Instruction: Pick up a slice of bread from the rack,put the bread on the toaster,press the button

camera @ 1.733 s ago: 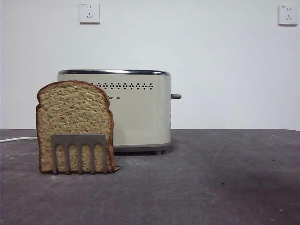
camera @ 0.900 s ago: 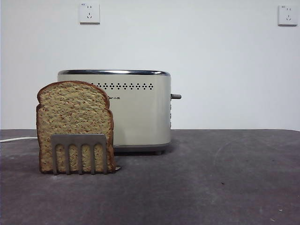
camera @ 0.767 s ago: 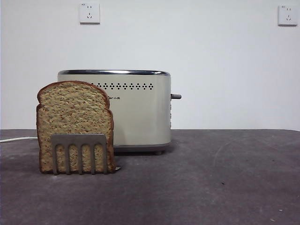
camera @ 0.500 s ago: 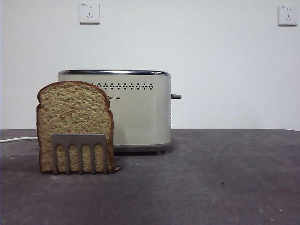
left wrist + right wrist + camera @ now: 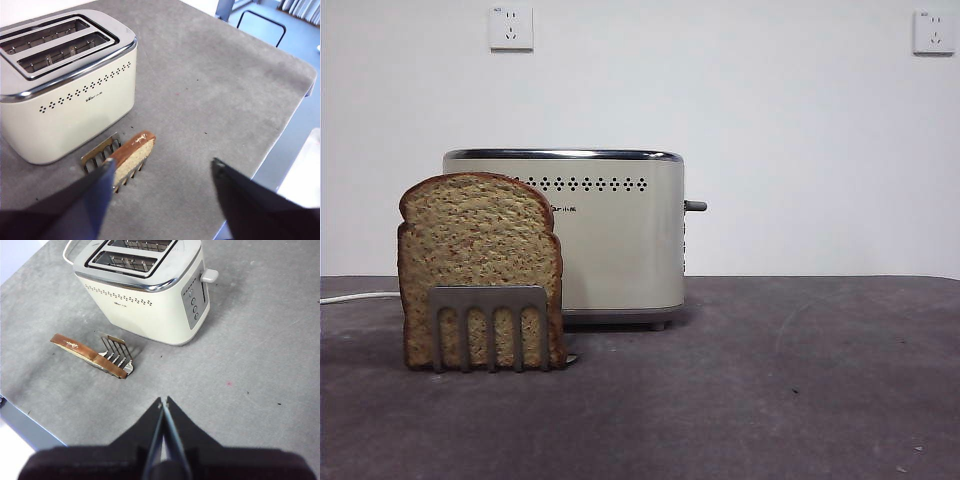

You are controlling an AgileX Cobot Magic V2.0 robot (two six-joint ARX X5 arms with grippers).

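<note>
Grey surface, nothing picked yet: I'm lining up for the slice of bread.
It stands upright in the rack just before the toaster; my left hand gapes wide above it, empty, my right hand pinched together, waiting. Next: descend, straddle the crust.
</note>
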